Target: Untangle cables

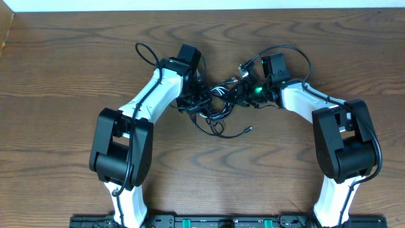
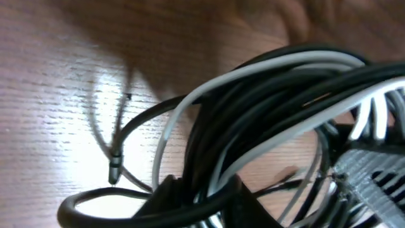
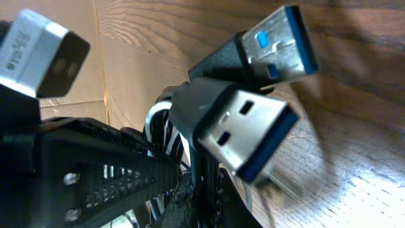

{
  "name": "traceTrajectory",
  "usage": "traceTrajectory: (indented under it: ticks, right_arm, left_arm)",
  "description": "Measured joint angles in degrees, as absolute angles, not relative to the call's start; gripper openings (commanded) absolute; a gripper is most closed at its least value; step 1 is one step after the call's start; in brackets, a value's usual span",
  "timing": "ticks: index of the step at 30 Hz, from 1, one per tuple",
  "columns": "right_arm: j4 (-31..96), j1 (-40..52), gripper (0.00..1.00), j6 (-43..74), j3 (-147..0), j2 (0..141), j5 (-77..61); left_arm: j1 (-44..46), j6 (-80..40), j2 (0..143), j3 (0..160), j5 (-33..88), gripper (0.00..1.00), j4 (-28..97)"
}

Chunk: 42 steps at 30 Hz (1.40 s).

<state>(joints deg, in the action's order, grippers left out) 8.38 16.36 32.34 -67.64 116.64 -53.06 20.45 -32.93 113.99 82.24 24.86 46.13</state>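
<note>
A tangle of thin black and white cables is held up over the wooden table between both arms. My left gripper is at its left side. In the left wrist view a thick bundle of black and white cables runs between the fingers, and the gripper is shut on it. My right gripper is at the tangle's right side. In the right wrist view it is shut on black cords that end in two USB plugs just above the jaws. One loose plug end lies on the table in front.
Thicker black arm wires loop behind each wrist, one behind the left and one behind the right. A white block-shaped plug hangs at the upper left of the right wrist view. The arms' black base rail runs along the front edge.
</note>
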Motion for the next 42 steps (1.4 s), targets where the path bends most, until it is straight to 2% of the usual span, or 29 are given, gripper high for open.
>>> traceTrajectory:
  ticks: [4,6,8,13,16,18,25,31,36,42]
  right_arm:
    - [7.68,16.23,0.02,31.81,-67.64,116.64,-53.76]
    - [7.42,15.77,0.06,31.11,-67.64,116.64,-54.35]
    - [7.42,15.18,0.14,30.76,-67.64,116.64,-55.13]
    - [6.94,12.58,0.41,28.29,-67.68,116.62,-58.87]
    - [6.92,10.76,0.53,26.94,-67.88,116.16,-62.02]
    - [6.96,9.65,0.56,26.06,-68.14,115.09,-64.01]
    - [8.75,9.43,0.54,22.22,-68.64,108.14,-67.07]
    - [19.90,10.68,0.45,15.40,-69.36,102.61,-65.10]
    - [34.54,14.90,0.44,5.85,-69.56,101.10,-56.21]
    - [39.64,22.15,0.43,-0.89,-69.54,101.10,-42.13]
  left_arm:
    - [20.38,-33.65,113.99,82.21,25.21,0.07,46.06]
    - [20.18,-33.93,113.99,82.21,26.11,0.07,46.02]
    - [19.84,-35.35,113.99,82.21,28.05,0.08,45.95]
    - [18.28,-44.14,113.99,82.21,33.71,0.08,45.93]
    - [16.80,-49.84,113.99,82.21,36.71,0.07,45.95]
    - [15.77,-53.93,113.99,82.21,38.70,0.07,45.93]
    - [15.07,-64.62,113.99,82.21,42.24,0.07,46.00]
    - [15.09,-73.56,113.99,82.19,44.27,0.07,44.40]
    - [15.11,-77.54,113.99,82.19,45.45,0.07,43.05]
    - [15.11,-83.02,113.99,82.19,46.00,0.07,42.41]
